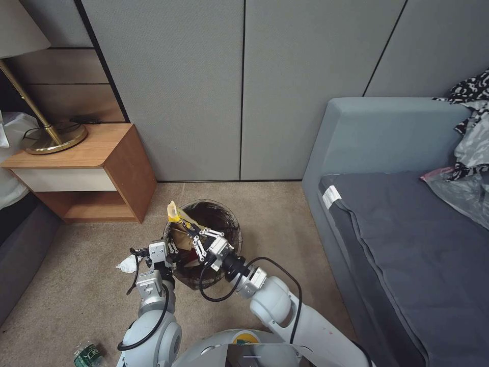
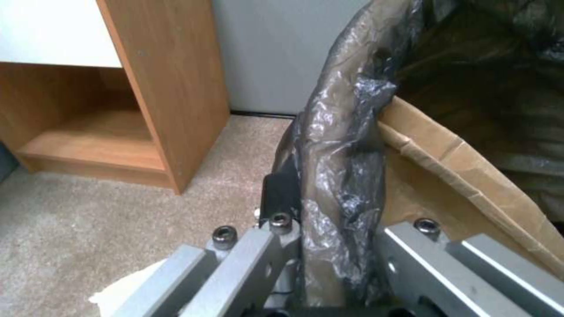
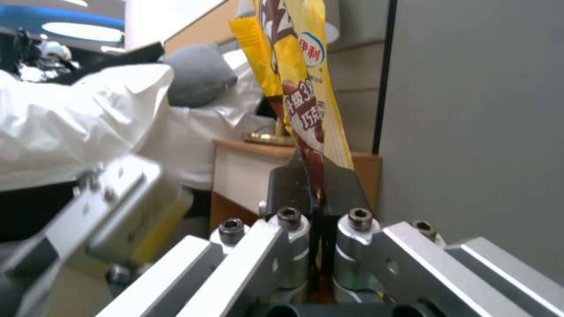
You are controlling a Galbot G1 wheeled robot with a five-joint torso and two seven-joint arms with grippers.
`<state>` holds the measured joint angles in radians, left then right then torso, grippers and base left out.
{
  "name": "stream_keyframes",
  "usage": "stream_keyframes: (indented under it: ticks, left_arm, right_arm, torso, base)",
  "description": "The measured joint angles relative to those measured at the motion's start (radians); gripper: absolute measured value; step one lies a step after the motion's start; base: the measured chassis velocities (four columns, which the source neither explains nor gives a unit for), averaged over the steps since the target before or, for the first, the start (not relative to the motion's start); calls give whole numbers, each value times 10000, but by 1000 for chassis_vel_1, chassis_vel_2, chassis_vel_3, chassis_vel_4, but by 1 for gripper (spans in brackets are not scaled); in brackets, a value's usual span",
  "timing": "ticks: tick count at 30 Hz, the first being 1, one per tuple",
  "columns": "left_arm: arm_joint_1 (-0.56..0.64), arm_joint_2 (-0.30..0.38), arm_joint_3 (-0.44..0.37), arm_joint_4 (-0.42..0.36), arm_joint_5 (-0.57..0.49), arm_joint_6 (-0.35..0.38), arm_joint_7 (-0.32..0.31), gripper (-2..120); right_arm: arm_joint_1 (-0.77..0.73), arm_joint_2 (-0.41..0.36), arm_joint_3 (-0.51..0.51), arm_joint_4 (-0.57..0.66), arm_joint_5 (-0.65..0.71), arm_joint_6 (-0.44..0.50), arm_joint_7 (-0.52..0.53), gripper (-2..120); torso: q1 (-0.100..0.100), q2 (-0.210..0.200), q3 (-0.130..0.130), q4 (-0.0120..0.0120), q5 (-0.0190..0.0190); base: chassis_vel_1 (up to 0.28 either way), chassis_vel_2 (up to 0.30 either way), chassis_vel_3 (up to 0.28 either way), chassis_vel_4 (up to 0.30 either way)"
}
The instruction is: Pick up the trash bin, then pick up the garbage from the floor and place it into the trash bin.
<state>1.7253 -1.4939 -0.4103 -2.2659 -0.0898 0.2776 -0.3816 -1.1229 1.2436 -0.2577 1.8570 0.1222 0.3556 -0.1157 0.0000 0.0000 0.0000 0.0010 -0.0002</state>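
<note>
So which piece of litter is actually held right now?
The yellow snack packet, pinched in the right claw above the trash bin. The white tissue and green bottle lie on the carpet.

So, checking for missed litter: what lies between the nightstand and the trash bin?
Bare carpet between nightstand and trash bin, in the head view.
</note>
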Motion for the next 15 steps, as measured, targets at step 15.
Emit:
stream_keyframes:
  ticks: [15]
  left_arm:
    - [17,-58,64,-145,-17,53,-35,0]
  right_arm:
    - [-20,507,38,-1399,-361,470,106,0]
  torso:
    - [0,0,0,0,1]
  base:
    - [0,0,0,0]
